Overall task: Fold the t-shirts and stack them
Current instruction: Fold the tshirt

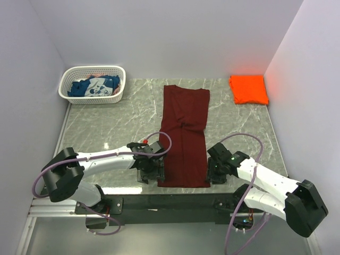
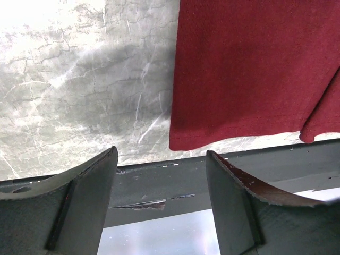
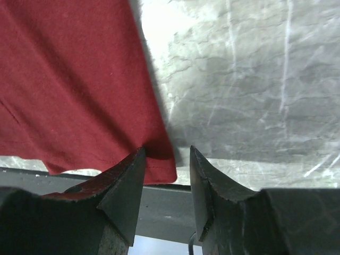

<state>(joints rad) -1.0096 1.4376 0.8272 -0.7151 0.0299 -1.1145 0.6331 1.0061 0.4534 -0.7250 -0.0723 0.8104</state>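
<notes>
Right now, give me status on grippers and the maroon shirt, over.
Left gripper open, empty, by near-left corner. Right gripper open at near-right corner. Maroon shirt flat, folded lengthwise. Nothing in the way.

left arm: stretched out low from its base toward the middle, forearm near level, wrist bent down
left gripper: pointing down, jaws wide apart, nothing between them
left fingers: dark wedges, both tips clear in the wrist view
right arm: reaches in from its base toward the middle, elbow low
right gripper: down low, jaws part way apart, narrower gap than the left
both grippers: roughly level with each other, well apart
</notes>
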